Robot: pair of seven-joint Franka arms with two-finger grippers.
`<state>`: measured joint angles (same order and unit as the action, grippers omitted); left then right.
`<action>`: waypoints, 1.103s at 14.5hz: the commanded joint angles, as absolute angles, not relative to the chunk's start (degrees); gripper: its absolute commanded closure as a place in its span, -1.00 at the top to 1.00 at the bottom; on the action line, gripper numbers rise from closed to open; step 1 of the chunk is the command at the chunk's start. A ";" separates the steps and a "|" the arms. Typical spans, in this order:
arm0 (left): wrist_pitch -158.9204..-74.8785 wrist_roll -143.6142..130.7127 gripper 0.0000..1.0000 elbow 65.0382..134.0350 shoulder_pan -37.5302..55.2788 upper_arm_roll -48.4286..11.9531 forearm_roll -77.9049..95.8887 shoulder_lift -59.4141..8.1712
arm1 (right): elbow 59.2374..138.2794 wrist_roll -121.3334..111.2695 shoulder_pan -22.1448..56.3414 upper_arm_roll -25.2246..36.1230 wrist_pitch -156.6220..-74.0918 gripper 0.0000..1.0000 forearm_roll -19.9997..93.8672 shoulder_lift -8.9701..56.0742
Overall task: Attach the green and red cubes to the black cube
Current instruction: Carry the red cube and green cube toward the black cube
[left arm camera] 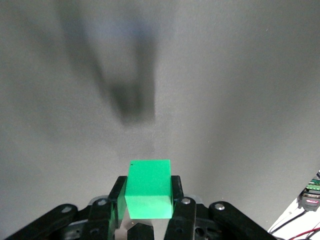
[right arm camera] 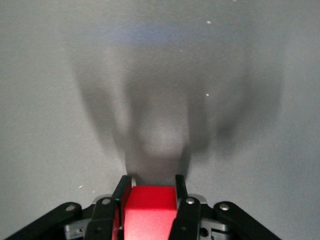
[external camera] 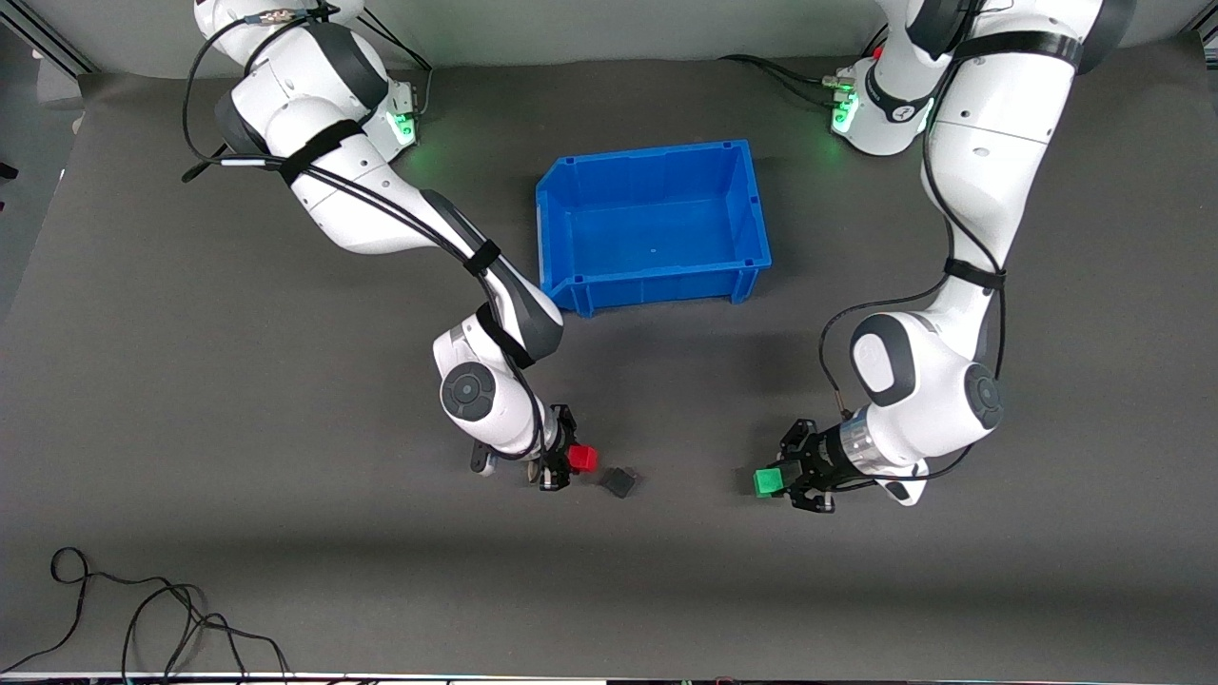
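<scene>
Black cube faint on mat; right gripper pinches red cube, left gripper green cube.

Red cube clamped, green cube clamped, black cube tilted on mat

Bright green cube, plain and solid, sits between the black fingers of the left gripper; bright red cube, just as plain, shows between the black fingers of the right gripper; the black cube is matte, only a shade darker than the dark grey mat; the bin is a strong solid blue; both arms are white with black bands and dark joints; green lights glow at their bases; a black cable loops on the mat.
</scene>
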<state>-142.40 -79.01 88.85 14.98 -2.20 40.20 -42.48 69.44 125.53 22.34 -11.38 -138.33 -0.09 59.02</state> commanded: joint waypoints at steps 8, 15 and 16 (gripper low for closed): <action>-143.52 -80.86 -0.47 85.34 17.23 -1.23 40.43 -44.47 | 62.42 131.84 23.38 -11.25 -143.44 -0.46 -0.09 64.94; -143.53 -80.86 -0.47 85.34 17.23 -1.23 40.43 -44.47 | 59.24 132.01 24.43 -11.60 -143.61 -0.50 -0.09 67.32; -143.53 -80.86 -0.47 85.34 17.23 -1.23 40.43 -44.47 | 59.24 131.75 25.30 -11.60 -143.61 -0.50 -0.09 67.32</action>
<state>-143.09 -79.66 86.54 16.23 -2.06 40.20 -43.75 62.25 130.33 23.44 -11.68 -142.91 -0.06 64.52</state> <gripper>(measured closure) 0.630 0.608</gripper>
